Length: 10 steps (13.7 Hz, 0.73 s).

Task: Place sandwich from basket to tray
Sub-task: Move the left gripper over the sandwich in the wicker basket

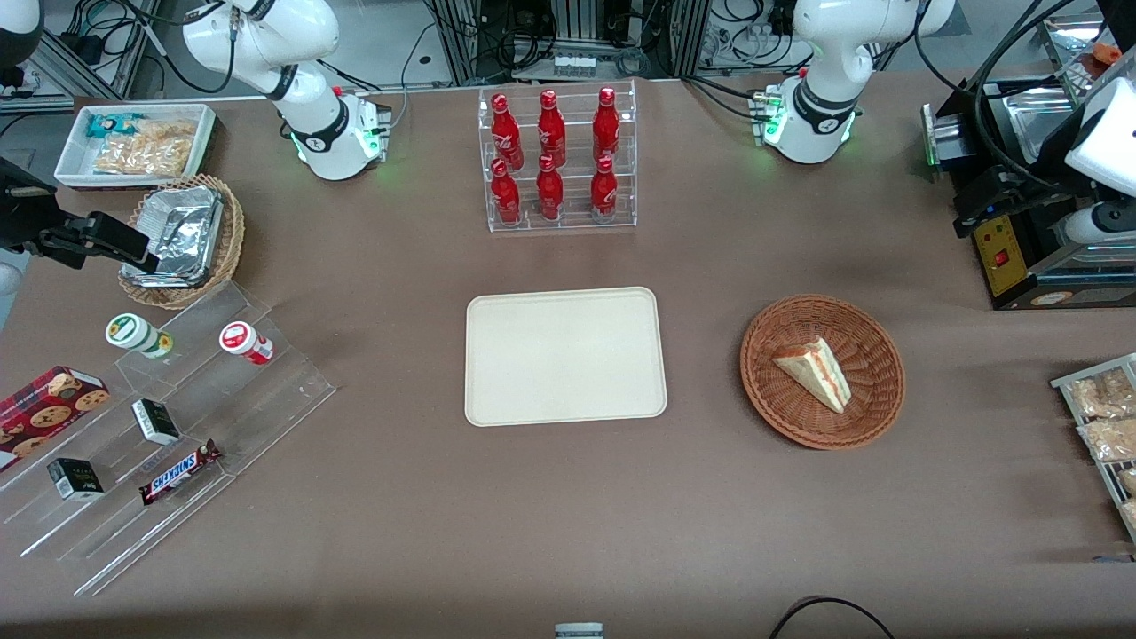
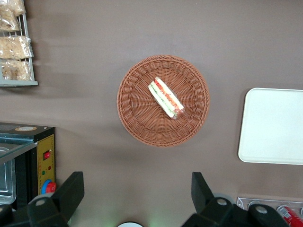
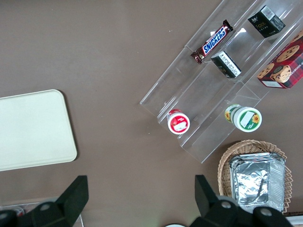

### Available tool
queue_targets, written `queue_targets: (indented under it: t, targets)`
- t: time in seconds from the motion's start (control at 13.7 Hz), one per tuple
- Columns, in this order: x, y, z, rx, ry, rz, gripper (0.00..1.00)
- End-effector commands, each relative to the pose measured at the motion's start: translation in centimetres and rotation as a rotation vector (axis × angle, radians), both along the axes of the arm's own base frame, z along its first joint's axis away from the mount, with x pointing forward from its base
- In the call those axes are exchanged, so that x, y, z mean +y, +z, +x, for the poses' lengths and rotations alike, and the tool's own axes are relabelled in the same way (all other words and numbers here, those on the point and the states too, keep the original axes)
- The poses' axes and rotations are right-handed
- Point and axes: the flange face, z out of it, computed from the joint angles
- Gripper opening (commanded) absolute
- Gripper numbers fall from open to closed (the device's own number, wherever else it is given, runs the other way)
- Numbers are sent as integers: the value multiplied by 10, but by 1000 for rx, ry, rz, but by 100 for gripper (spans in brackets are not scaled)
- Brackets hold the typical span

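Left wrist view: gripper (image 2: 135, 189) fingers (image 2: 71, 189) spread clear of the basket.

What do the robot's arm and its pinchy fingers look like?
The working arm is glossy white and rounded, with black joint bands, a green light at its base and black cables nearby. Its gripper, above the table beside the basket, has two black wedge-shaped fingers, spread open.

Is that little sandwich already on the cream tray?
No: the sandwich lies in the basket; the tray is bare. The open gripper hovers off to the side.
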Motion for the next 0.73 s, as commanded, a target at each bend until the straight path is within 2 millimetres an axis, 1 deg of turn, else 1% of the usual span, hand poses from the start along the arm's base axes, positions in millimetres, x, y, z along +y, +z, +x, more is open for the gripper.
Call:
queue_targets:
  t: [0.0, 0.07, 0.15, 0.22, 0.29, 0.51, 0.58, 0.66]
  targets:
    - [-1, -1, -3, -5, -27, 16, 100]
    - [1, -4, 0, -2, -23, 12, 100]
    - [2, -12, 5, 10, -22, 9, 100]
    - [3, -20, 9, 27, -21, 6, 100]
    - [3, -34, 16, 52, -22, 4, 100]
    - [-1, -89, 39, 131, 3, -1, 100]
    - [-4, -119, 46, 151, 45, 6, 100]
    - [-11, -142, 48, 135, 65, 7, 100]
